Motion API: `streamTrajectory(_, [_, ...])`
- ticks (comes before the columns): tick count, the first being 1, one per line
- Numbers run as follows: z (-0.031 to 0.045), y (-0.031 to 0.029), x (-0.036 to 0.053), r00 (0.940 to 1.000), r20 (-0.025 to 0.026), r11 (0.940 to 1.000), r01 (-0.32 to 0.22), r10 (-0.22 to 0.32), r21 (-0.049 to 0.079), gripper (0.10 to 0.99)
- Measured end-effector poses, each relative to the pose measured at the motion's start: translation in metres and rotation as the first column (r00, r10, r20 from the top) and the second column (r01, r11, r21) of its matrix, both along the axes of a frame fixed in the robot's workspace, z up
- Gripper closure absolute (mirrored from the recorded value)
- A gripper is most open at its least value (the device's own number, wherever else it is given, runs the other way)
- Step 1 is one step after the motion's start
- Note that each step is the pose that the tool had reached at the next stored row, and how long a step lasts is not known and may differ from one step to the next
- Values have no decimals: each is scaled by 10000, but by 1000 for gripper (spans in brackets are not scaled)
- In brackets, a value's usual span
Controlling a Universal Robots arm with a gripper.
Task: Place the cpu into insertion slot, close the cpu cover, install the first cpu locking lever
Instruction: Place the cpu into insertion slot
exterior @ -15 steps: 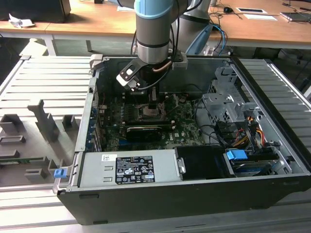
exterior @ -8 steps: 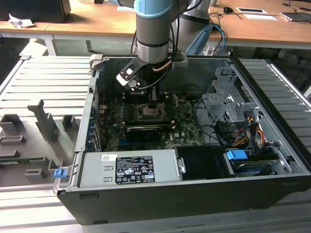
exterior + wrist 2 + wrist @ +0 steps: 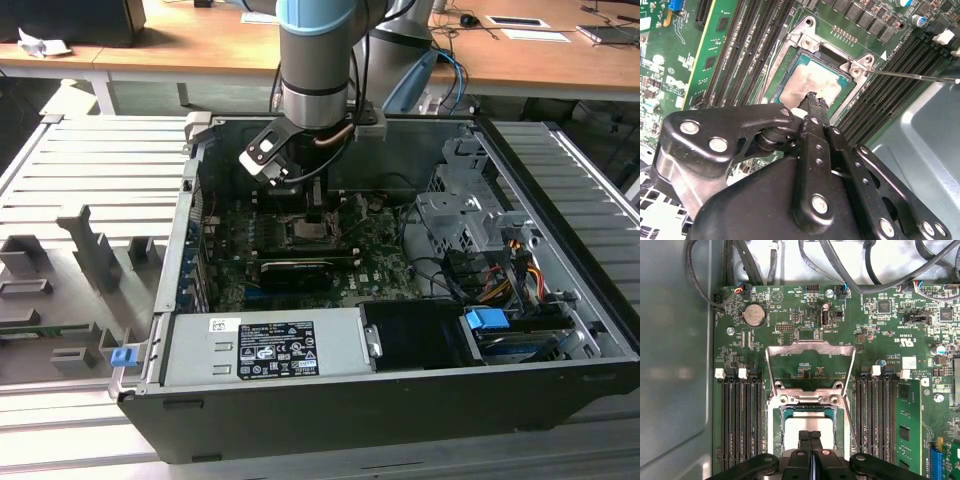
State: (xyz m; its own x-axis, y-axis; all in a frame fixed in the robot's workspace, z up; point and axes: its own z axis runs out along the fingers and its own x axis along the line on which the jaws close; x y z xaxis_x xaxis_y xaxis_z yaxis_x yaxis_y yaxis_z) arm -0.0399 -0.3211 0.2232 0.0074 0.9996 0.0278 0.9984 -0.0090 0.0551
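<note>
**A:** Where is the cpu (image 3: 801, 82) now?

**B:** Lying flat in the socket (image 3: 772, 425) on the board (image 3: 880, 345). In the exterior view that spot is just above the centre of the frame, under the arm (image 3: 318, 60) and inside the case (image 3: 350, 420).

**A:** And the jaws?

**B:** Closed against each other, gripping nothing. In both wrist views their tips are over the chip's metal top, near one edge. I can't tell whether they touch it or sit just above it.

**A:** So the first step is done?

**B:** I'd judge so. The chip looks level inside the socket and no corner seems to ride up, though the jaws hide part of it.

**A:** What about the cover (image 3: 810, 346)?

**B:** Open. In the first wrist view it stands tipped back off the socket, and bare board shows through its window. It is not closed yet.

**A:** And the lever (image 3: 912, 76)?

**B:** In the second wrist view it is a thin rod pointing away from a socket corner, and it is not latched down. By my reading one step of three is done, and the cover and lever are left.
</note>
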Motion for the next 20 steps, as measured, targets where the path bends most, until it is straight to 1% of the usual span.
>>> streamTrajectory(4, [19, 0, 0, 10000, 1, 10000, 4, -4, 1, 980])
streamTrajectory(6, [20, 0, 54, 10000, -41, 10000, 4, -4, 39, 980])
streamTrajectory(7, [20, 0, 65, 10000, -48, 10000, 5, -4, 40, 980])
streamTrajectory(10, [30, 0, 83, 9999, -125, 10000, 4, -4, 40, 980])
streamTrajectory(13, [50, 3, 83, 9999, -130, 10000, 4, -3, 46, 980])
streamTrajectory(20, [135, 8, 83, 9999, -130, 10000, 4, -4, 47, 980])
